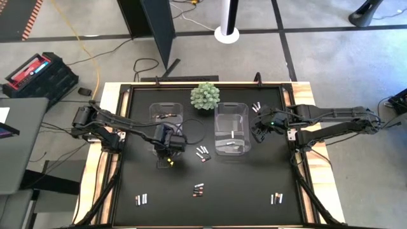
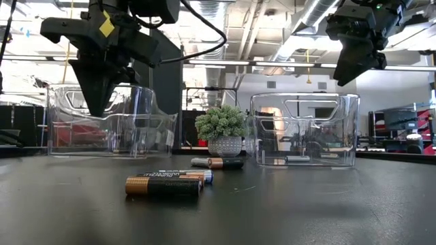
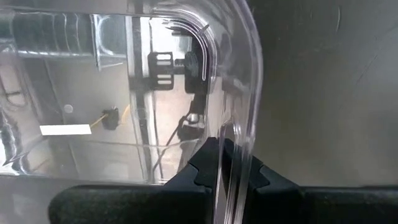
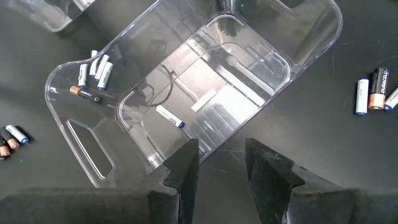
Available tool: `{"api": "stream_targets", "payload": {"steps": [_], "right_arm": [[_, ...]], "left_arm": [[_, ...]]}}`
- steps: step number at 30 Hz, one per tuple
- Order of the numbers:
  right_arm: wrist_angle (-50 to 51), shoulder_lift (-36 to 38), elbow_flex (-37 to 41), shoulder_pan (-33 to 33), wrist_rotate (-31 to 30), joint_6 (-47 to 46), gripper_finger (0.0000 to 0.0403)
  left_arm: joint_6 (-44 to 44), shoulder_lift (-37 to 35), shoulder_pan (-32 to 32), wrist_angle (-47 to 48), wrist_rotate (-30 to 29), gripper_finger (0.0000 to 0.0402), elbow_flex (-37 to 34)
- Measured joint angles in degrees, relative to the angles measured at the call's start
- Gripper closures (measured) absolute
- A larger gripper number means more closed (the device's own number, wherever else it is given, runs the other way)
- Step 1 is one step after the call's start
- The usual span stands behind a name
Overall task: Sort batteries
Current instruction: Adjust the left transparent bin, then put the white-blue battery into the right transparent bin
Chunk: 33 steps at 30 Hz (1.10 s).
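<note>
Small batteries lie in loose groups on the black table: one group (image 1: 202, 152) between the two clear bins, others (image 1: 199, 189) (image 1: 142, 199) (image 1: 276, 198) nearer the front, and a few (image 1: 257, 108) at the far right. The left bin (image 1: 166, 114) holds a dark cell. The right bin (image 1: 231, 127) holds a pale one (image 4: 169, 116). My left gripper (image 1: 166, 151) points straight down at the left bin's near end, shut. My right gripper (image 4: 222, 168) hangs open to the right of the right bin, slanting down toward it, with nothing between its fingers. My left gripper comes from above, its fingers pointing down, and meets the left bin's near wall at the middle of the rim (image 3: 239, 134). The thin clear wall runs up between the two shut fingertips (image 3: 208, 162), one inside the bin and one outside. The bin stays upright.
A green spiky plant in a pot (image 1: 205, 95) stands at the far edge between the bins. A raised frame (image 1: 127, 89) rims the table. In the low view two dark copper-ended cells (image 2: 163, 185) lie closest to the front edge.
</note>
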<state>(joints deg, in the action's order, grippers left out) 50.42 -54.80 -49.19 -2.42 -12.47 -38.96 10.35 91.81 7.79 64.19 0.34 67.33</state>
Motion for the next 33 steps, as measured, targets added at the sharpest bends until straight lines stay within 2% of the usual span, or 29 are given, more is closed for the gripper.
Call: {"api": "stream_targets", "payload": {"steps": [13,19,23,33], "right_arm": [[0.0,0.0,0.0,0.0,0.2,0.0,0.0255],[0.0,0.0,0.0,0.0,0.2,0.3,0.0255],[0.0,0.0,0.0,0.0,0.1,0.4,0.0255],[0.0,0.0,0.0,0.0,-0.1,0.4,0.0255]], "left_arm": [[0.4,0.0,0.0,0.7,-1.6,0.0335,-0.1],[0.5,-1.6,-0.4,-0.2,-1.6,0.0329,-0.1],[1.3,-5.8,-1.5,-2.1,-2.1,0.0329,-0.1],[6.5,-22.7,-6.0,-4.1,-12.7,0.0329,-0.1]]}}
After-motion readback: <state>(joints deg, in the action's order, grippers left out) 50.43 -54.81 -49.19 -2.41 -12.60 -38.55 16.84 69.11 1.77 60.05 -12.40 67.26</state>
